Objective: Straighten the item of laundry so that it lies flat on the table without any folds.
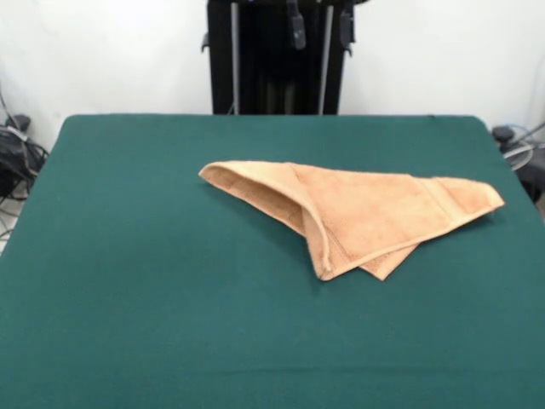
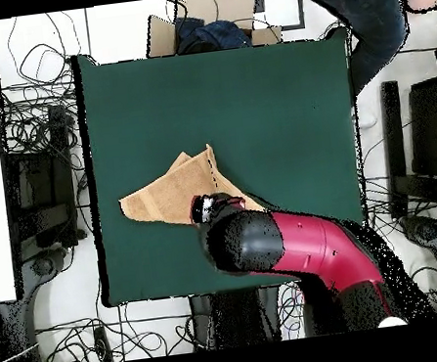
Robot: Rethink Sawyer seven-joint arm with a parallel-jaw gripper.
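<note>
The light orange-tan towel (image 1: 375,213) lies right of the middle of the dark green table (image 1: 128,298). It is folded over into a rough triangle, with a doubled flap along its left side and a point toward the front edge. A border band shows near its right corner. In the overhead view the towel (image 2: 169,190) lies at the left of the table (image 2: 271,94), toward the robot's side, partly hidden by the red and black arm. The gripper (image 2: 204,208) sits at the arm's tip above the towel's edge; it is open. The tag is not visible.
The black pedestal (image 1: 272,60) stands behind the table's far edge. In the overhead view a person (image 2: 369,13) stands at the top right corner, a cardboard box (image 2: 209,27) sits beyond the top edge, and cables (image 2: 38,122) lie to the left.
</note>
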